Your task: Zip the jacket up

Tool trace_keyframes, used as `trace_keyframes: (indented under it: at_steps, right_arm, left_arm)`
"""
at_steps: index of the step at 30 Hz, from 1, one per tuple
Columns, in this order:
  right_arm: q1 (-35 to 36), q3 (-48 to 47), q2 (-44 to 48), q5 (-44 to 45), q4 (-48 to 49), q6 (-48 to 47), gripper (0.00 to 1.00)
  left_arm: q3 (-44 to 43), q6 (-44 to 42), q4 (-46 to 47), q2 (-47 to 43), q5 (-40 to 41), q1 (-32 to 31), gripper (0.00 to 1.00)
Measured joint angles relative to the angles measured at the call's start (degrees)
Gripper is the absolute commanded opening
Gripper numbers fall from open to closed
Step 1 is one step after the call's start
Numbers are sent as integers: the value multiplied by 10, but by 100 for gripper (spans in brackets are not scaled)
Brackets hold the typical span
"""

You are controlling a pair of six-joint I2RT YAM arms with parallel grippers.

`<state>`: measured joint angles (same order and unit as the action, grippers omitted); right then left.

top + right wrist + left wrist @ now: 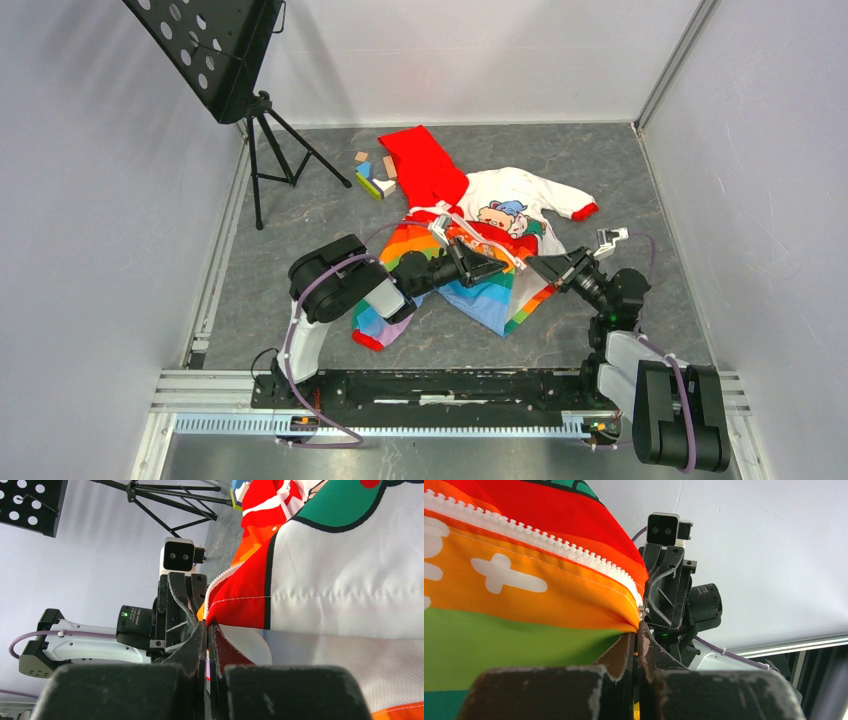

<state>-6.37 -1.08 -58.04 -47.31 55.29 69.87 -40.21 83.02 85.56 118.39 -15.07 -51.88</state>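
Jacket (500, 215) on grey tabletop (300, 220), centre, red hood (425, 165) toward far wall. Left gripper (638, 637) pinched tight on fabric beside white zipper (549, 542); right gripper (207, 630) likewise clamped on facing front edge.

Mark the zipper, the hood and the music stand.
zipper (549, 543): left wrist view, on the white teeth.
hood (425, 165): top external view, middle of the red fabric.
music stand (210, 45): top external view, on the perforated black desk.
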Motion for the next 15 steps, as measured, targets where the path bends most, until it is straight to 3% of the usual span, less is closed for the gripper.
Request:
trace_keyframes:
  at_steps: [15]
  right_arm:
    - [1, 0, -29, 3, 52, 25, 0]
  left_arm:
    - [-1, 0, 0, 0, 1, -8, 2]
